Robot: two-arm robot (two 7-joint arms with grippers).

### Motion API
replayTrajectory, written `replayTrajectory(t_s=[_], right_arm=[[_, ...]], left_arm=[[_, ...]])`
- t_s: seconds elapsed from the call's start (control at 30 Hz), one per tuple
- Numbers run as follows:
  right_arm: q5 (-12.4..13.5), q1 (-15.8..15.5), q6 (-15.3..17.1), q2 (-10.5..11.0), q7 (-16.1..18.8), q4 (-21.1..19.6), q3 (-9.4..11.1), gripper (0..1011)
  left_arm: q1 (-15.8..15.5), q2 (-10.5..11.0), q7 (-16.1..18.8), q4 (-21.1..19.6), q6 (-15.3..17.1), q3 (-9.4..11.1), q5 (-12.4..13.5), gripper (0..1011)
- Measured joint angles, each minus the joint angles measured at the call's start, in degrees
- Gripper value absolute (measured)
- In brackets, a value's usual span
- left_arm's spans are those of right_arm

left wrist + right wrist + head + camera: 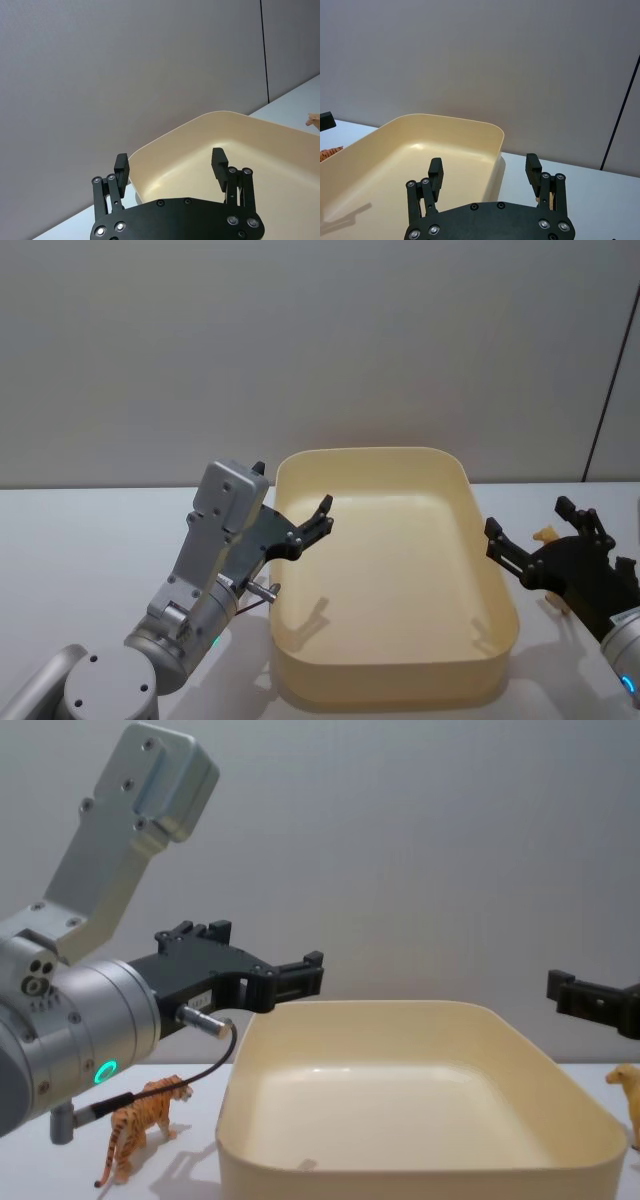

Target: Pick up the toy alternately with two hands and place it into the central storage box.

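Note:
The central storage box (395, 680) is a cream-yellow tub in the middle of the table, with nothing inside it. My left gripper (305, 512) hangs open and empty above the box's left rim, also seen in the left wrist view (170, 162). An orange striped tiger toy (140, 1118) stands on the table left of the box, below my left arm. My right gripper (527, 518) is open and empty just right of the box. A small tan toy animal (545, 535) stands on the table close beyond its fingers (532, 170), partly hidden by them.
The white table (90, 540) runs left and right of the box, with a plain grey wall behind. A dark vertical strip (610, 400) marks the wall at far right. The tan animal also stands at the chest view's right edge (628, 1095).

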Motion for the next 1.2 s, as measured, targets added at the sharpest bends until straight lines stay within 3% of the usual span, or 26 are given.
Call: replayTrajectory(t_s=[1.2], right_arm=[[0.0,0.0,0.0,0.0,0.0,0.0,0.0,1001]], left_arm=[[0.0,0.0,0.0,0.0,0.0,0.0,0.0,1001]])
